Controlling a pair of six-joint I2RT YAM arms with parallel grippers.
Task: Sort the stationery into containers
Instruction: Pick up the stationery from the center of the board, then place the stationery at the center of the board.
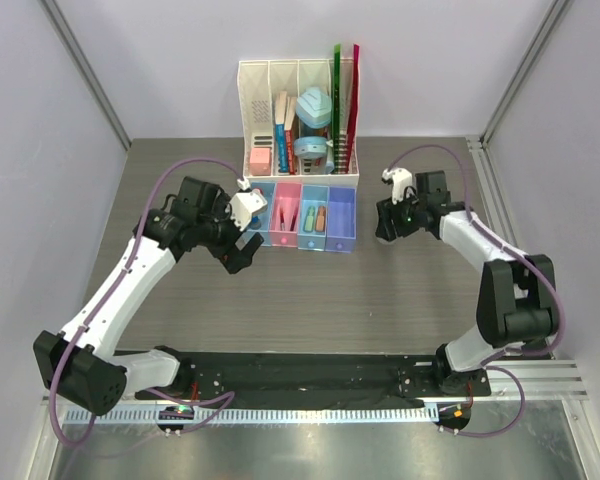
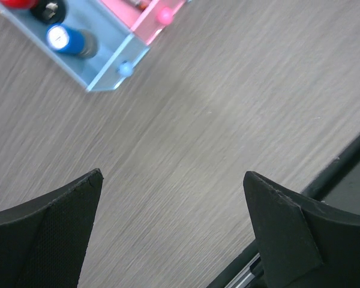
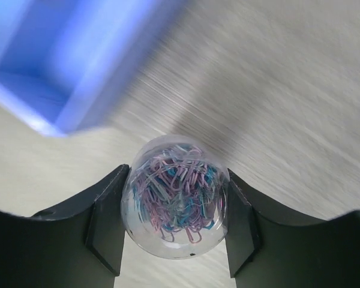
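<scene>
Coverage differs by view. The top view gives the layout: four joined bins [image 1: 302,238] stand in a row on the table [image 1: 410,300], in front of a white rack [image 1: 298,75]. The left claw [image 1: 242,252] hangs just beside the near corner of the blue bin [image 1: 262,207]. The right claw [image 1: 385,225] sits right of the purple bin [image 1: 341,218], apart from it. What the right claw grips is too small to tell there.

The right wrist view settles it. A clear round disc [image 3: 175,201] filled with pink, blue and lilac paper clips sits between the fingers [image 3: 105,228], both pads touching its sides: the claw is clamped on the disc. The purple bin shows blurred at upper left. The disc is raised off the table.

The left wrist view shows the left claw spread wide, with table surface between its fingers.

Contents:
- Blue bin: a blue-capped cylinder [image 2: 66,39] and a red-capped one [image 2: 15,3], seen clearly only in the left wrist view, ends toward the camera.
- Pink bin [image 1: 286,235]: dark-red pens [image 1: 283,215], long axis along the bin's length, front to back.
- Light blue bin [image 1: 314,240]: a green piece [image 1: 308,217] and an orange piece [image 1: 321,215], lying the same way.

The disc has no long axis; its round face points at the right wrist camera.
</scene>
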